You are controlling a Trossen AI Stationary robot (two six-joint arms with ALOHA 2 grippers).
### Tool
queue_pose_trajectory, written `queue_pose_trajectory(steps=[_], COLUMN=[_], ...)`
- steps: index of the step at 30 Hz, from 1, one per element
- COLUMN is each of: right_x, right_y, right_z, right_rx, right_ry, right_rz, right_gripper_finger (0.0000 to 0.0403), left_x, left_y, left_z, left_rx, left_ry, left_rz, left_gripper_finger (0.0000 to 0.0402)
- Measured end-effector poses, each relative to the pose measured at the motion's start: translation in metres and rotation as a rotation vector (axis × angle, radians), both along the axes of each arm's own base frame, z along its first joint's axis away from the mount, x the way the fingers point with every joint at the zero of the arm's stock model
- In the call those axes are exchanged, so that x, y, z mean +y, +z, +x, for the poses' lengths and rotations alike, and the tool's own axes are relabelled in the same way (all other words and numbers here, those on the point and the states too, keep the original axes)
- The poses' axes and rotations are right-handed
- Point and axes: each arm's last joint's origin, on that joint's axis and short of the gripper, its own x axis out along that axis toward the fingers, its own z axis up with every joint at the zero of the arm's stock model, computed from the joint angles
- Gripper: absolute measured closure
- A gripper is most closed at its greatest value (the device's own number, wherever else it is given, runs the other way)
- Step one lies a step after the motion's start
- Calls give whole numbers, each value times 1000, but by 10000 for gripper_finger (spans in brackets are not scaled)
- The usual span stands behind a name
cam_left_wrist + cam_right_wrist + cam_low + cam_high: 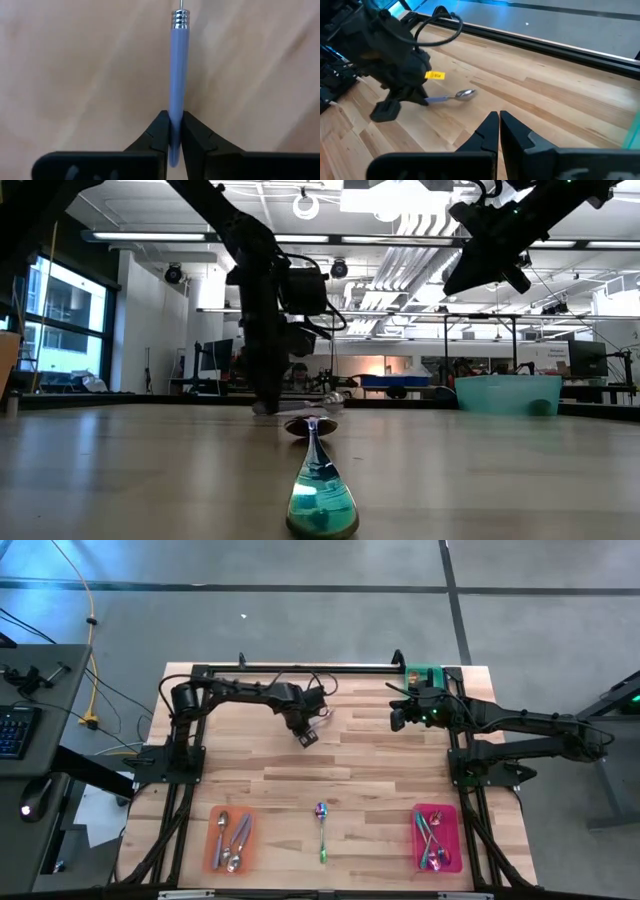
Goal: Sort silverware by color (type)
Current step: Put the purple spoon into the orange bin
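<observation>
Pinching a spoon by its handle, the left gripper (172,132) is sitting low over the far-middle part of the wooden table (370,765), w/ both dark wedge-shaped fingers (155,135) clamped on the flat blue-lilac handle (177,75). That handle is showing a smooth matte strip ending in a ribbed shiny metal collar w/ a thin pin at the tip. From the right wrist view the same spoon (451,96) is lying near-flat on the boards, its oval silver bowl pointing away from the left gripper (412,97).

The right gripper (499,131) is hovering above the table nr the far right side, fingers pressed together, holding nothing; it is well apart from the spoon.

Along the near edge, an orange tray (212,858) at left is holding a few shiny silver spoons (232,840), slim & polished. A pink tray (452,818) at right is holding iridescent spoons (432,840) w/ purple-green sheen, overlapping each other. Between the trays, one rainbow spoon (321,830) is lying straight on bare wood, bowl toward the far side, green handle toward the near edge; in the low view its glossy teal-green handle (321,500) is widening toward the camera.

A green tray (424,672) is sitting at the far right corner, partly behind the right arm. The tabletop is pale butcher-block planks w/ visible grain, framed by black metal rails (300,670).
</observation>
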Motion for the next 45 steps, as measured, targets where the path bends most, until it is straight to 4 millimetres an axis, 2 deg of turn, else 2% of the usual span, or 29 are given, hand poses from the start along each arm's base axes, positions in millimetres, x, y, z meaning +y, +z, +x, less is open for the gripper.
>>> queue_pose_trajectory(steps=[5, 9, 13, 16, 20, 25, 28, 32, 38, 45], right_x=[0, 1, 3, 5, 8, 9, 8, 8, 7, 6], right_y=[0, 1, 1, 2, 2, 4, 6, 8, 9, 10], right_z=[0, 1, 2, 3, 4, 5, 7, 8, 8, 8], right_rx=[2, -4, 3, 13, 23, 2, -14, -30, -33, -36], right_ry=[10, 48, 79, 105, 138, 143, 154, 163, 131, 103], right_rz=[-1, 5, -20, -39, -61, -72, -97, -120, -141, -151], right_gripper_finger=[403, 403, 403, 403, 403, 403, 403, 403, 403, 403], left_x=[-16, -31, -59, -89, -144, -219, -257, -294, -325, -351], left_y=[22, 66, 105, 136, 172, 198, 197, 177, 131, 84], left_z=[-7, -14, -31, -51, -83, -130, -158, -182, -201, -209], left_rx=[-9, -106, -145, -166, -197, -217, -159, -81, -36, -27], left_ry=[0, 45, 108, 163, 286, 474, 558, 628, 656, 615], left_rz=[-51, -64, -100, -134, -229, -315, -312, -278, -246, -261], left_gripper_finger=[385, 385, 385, 385, 385, 385, 385, 386, 386, 386])
